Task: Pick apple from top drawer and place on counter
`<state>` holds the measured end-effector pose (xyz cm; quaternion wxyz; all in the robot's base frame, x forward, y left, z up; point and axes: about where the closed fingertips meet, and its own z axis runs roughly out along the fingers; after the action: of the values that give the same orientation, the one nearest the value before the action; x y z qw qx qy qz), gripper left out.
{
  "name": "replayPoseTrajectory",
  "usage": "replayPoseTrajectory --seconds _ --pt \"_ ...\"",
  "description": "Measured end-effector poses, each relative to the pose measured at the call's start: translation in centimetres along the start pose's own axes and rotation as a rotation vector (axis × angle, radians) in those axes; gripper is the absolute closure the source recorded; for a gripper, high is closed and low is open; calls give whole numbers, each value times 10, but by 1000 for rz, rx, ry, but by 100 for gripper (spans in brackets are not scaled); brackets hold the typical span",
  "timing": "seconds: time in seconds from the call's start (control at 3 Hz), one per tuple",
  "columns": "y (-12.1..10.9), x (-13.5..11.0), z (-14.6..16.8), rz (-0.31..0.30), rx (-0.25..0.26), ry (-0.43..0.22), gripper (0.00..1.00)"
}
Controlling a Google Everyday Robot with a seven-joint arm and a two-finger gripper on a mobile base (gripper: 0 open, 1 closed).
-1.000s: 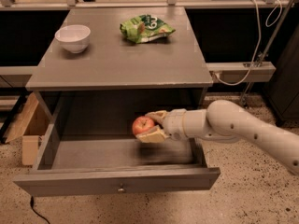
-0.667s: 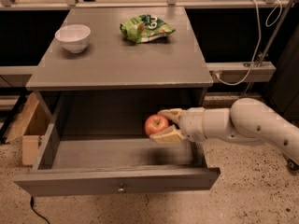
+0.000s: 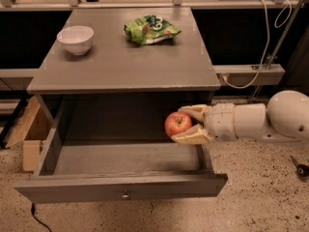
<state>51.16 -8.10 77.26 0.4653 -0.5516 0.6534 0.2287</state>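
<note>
grey wooden counter (image 3: 120,62) fills upper middle. below counter, top drawer (image 3: 120,187) stands pulled open. white arm (image 3: 251,122) reaches in from right of counter. gripper (image 3: 182,125) sits just under counter's right front edge, fingers clamped above and below apple (image 3: 177,123). apple hangs above drawer, lower than counter; next move likely up, then left onto counter. white bowl (image 3: 75,38) and green bag (image 3: 150,29) at counter's back.

The hand (image 3: 178,125) holds the apple (image 3: 177,123) between its fingers (image 3: 194,113), above the right end of the open top drawer (image 3: 120,190).
</note>
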Motion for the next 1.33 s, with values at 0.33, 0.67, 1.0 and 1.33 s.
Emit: replayPoseTrajectory --seconds 0.33,0.67,1.0,1.33 --pt "0 -2 -2 -5 1 3 100" --pt "-11 -16 -8 -11 11 -19 100" --pt "-37 -55 -32 -58 42 -51 100" --pt "-85 -92 -48 -71 97 -66 100"
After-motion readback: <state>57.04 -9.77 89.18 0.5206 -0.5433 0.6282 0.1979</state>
